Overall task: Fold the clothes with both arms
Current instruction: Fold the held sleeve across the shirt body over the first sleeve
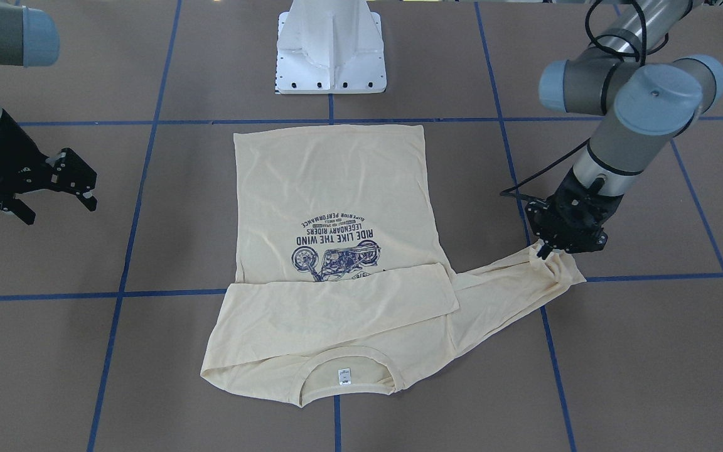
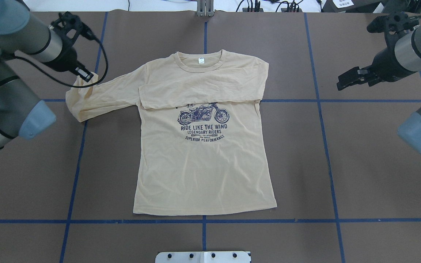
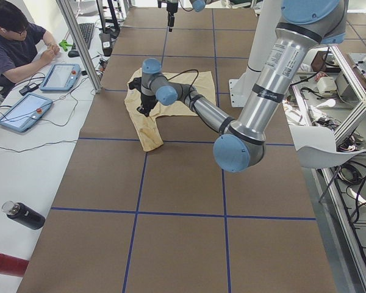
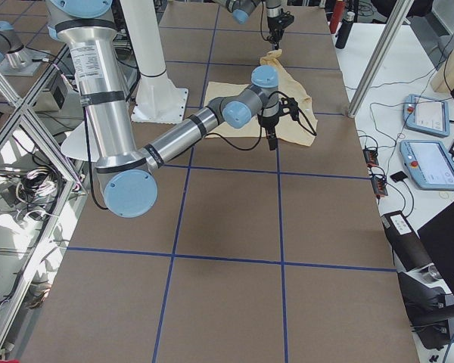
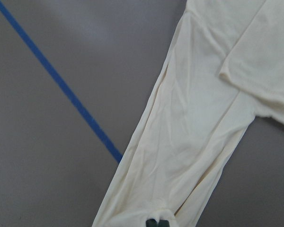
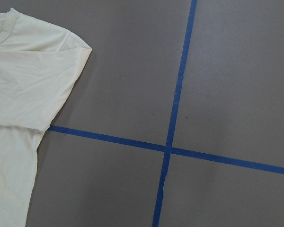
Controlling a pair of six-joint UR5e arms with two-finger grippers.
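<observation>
- A pale cream-yellow long-sleeved knit shirt (image 2: pixel 203 164) lies flat in the middle of a brown table (image 2: pixel 378 164), with its navy motorcycle print facing up. The table is gridded with blue tape lines (image 2: pixel 320 100). The shirt's hem points toward the white metal pedestal base (image 1: pixel 330 56).
- The folded sleeve (image 2: pixel 203 89) lies across the chest and covers the top edge of the print.
- The outstretched sleeve (image 2: pixel 104 95) reaches to the robot's left. The black left gripper (image 1: pixel 546 252) is clamped on its cuff and holds it a little off the table.
- The left wrist and front views show cloth bunched around a dark fingertip (image 5: pixel 154 222).
- The black right gripper (image 1: pixel 60 210) hovers with its fingers apart, well apart from the shirt. Its wrist view shows one shoulder corner and bare table.
- Bare table surrounds the shirt on every side.
- The left side view adds a seated person (image 3: pixel 12 43) at a side bench.
</observation>
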